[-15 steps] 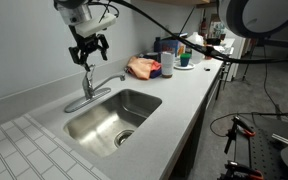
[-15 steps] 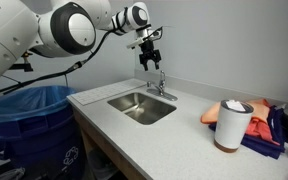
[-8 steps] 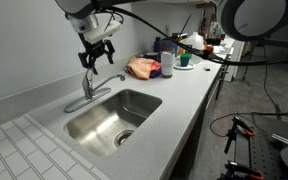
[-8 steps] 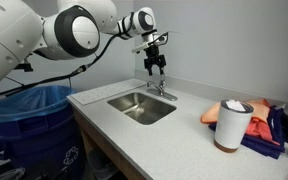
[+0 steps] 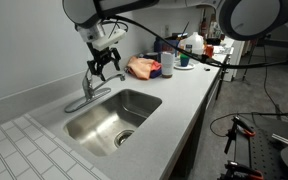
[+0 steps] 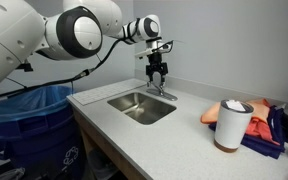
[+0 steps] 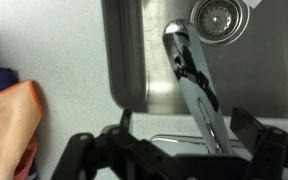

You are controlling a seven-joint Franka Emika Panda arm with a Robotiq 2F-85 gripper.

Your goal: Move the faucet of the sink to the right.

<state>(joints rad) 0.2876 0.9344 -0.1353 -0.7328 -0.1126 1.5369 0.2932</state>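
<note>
My gripper: my black two-finger gripper (image 5: 102, 70) hangs with its fingers pointing down, spread apart and clasping nothing.
My fingers: in the wrist view the gripper (image 7: 184, 120) frames the spout, with one dark finger (image 7: 249, 125) on each side of it. The spout runs closer to the right-hand one. I cannot tell whether either finger touches the metal.
My height: in both exterior views my fingertips sit level with the top of the tap, well above its base (image 6: 156, 72).
Faucet: the small chrome faucet with a long thin spout (image 5: 92, 92) stands on the countertop behind the middle of the basin's back edge. In an exterior view it stands against the pale wall (image 6: 160, 88).
Spout: in the wrist view the spout (image 7: 189, 70) reaches out over the basin, and its tip ends near the drain.
Sink: the rectangular brushed stainless-steel sink (image 5: 99, 118) is sunk into the light grey countertop (image 5: 174, 100). Its round drain (image 5: 124, 137) lies at the near end.
To the right: an orange crumpled cloth (image 5: 142, 68) lies on the countertop well right of the tap.
Elsewhere: a white cup with a brown base (image 6: 232, 125) stands far right of the basin, and a blue bin (image 6: 24, 105) stands to its left.
</note>
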